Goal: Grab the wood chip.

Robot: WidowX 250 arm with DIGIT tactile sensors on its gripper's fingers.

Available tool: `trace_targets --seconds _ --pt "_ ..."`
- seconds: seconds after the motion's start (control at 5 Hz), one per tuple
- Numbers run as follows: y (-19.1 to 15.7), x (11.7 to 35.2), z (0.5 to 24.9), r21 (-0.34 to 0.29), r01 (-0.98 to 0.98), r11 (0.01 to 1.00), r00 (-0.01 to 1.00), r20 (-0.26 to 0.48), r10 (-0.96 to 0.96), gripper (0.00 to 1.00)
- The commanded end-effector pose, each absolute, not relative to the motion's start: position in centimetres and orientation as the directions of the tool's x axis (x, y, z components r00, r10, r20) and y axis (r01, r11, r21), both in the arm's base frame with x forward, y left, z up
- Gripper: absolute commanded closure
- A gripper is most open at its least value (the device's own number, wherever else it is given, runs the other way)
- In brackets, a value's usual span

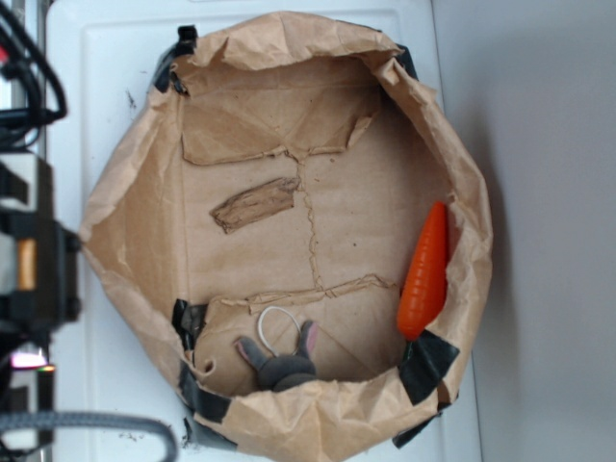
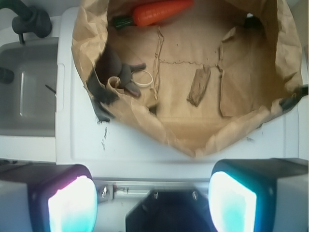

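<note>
Wide-open and empty, the gripper (image 2: pixel 152 203) hangs outside the paper bag's (image 2: pixel 203 140) near rim, while the wood chip (image 2: pixel 199 86) lies untouched ahead and slightly right on the bag floor, so reaching and grasping remain.

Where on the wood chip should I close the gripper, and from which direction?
Grip the wood chip across its narrow middle, descending from straight above. It lies flat on the paper floor, clear of other items; the open gripper sits outside the paper wall.

one wood chip (image 1: pixel 255 204), one carrot (image 1: pixel 425 272), one plush toy (image 1: pixel 282 359)
</note>
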State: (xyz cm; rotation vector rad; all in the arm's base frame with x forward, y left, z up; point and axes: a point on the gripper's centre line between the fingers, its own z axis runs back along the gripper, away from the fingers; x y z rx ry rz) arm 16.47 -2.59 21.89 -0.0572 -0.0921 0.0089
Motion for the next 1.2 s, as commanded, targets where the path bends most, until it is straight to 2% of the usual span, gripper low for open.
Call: trace_targets --seconds 0.0,0.2,0.4,0.6,0.8,1.0 --pt "-2.8 16.8 22.9 -0.064 0.003 0.998 0.992 0.129 0.006 0.0" --pt "-2.8 16.8 22.9 -0.064 0.003 0.998 0.992 0.129 0.006 0.0" --pt "-1.2 21.1 19.4 -0.064 -0.14 0.988 0.981 0.127 0.147 0.0" --pt "0.6 24.2 15.8 -0.023 -0.191 0.981 0.975 0.109 0.192 0.0" --pt "1.3 24.4 12.6 -0.01 -0.247 0.969 0.966 0.081 0.247 0.0" --pt "2.8 24.3 10.8 0.02 -0.249 0.968 0.958 0.149 0.243 0.0"
